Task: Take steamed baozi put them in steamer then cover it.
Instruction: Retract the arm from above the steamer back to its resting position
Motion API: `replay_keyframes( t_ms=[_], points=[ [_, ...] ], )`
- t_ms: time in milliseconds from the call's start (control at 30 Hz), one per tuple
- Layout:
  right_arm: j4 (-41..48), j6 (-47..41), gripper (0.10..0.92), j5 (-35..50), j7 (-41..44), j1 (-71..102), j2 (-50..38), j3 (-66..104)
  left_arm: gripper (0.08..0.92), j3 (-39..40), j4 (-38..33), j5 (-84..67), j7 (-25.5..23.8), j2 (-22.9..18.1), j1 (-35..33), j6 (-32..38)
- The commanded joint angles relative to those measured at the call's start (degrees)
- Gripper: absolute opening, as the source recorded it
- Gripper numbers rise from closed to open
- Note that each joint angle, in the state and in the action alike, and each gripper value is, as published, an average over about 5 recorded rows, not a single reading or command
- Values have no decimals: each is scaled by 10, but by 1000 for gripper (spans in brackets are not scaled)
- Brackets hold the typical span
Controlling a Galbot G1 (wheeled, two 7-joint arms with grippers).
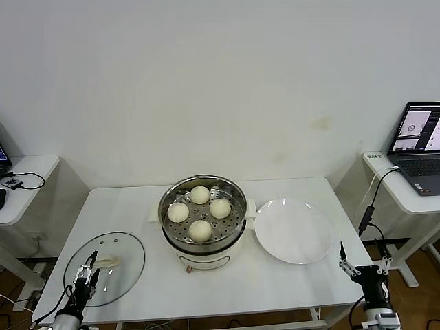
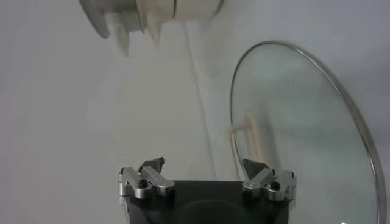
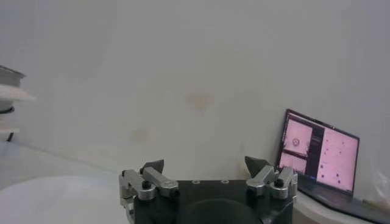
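Note:
The steamer point(image 1: 203, 242), a shiny steel pot on a cream base, stands mid-table with several cream-white baozi point(image 1: 200, 230) on its perforated tray. The cover point(image 1: 120, 271), a clear glass lid with a cream handle point(image 1: 108, 262), lies flat at the table's front left. My left gripper point(image 1: 87, 267) hovers open and empty over the lid. In the left wrist view the lid point(image 2: 304, 152) and its handle point(image 2: 251, 137) lie just ahead of that gripper point(image 2: 204, 165), to one side. My right gripper point(image 1: 361, 259) hangs open and empty off the table's front right corner.
A flat white plate point(image 1: 293, 230) lies bare to the right of the steamer. A laptop point(image 1: 418, 148) sits on a side table at the far right, and a second small table point(image 1: 20, 182) stands at the far left. A wall rises close behind the table.

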State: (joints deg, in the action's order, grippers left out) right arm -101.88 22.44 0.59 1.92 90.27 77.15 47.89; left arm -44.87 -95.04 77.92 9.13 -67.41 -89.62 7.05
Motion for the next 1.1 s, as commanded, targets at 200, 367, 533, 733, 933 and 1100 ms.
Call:
replay_keyframes(
  t_ms=[200, 367, 533, 733, 933, 1100],
  points=[
    [-8, 4, 823, -4, 0, 21, 12, 3, 823, 20, 74, 15, -6, 14, 87, 3],
    [-6, 4, 823, -5, 0, 22, 13, 2, 823, 23, 87, 19, -7, 19, 102, 2],
    [-8, 2, 823, -6, 1, 24, 16, -1, 823, 24, 95, 14, -12, 23, 111, 2],
    [-8, 3, 823, -12, 1, 27, 20, -8, 823, 28, 104, 3, -12, 21, 116, 4],
    [-10, 6, 823, -17, 0, 33, 21, -10, 823, 26, 101, -7, -13, 18, 121, 4],
    [-9, 9, 823, -19, 0, 36, 22, -15, 823, 30, 101, -17, -17, 15, 125, 3]
  ],
)
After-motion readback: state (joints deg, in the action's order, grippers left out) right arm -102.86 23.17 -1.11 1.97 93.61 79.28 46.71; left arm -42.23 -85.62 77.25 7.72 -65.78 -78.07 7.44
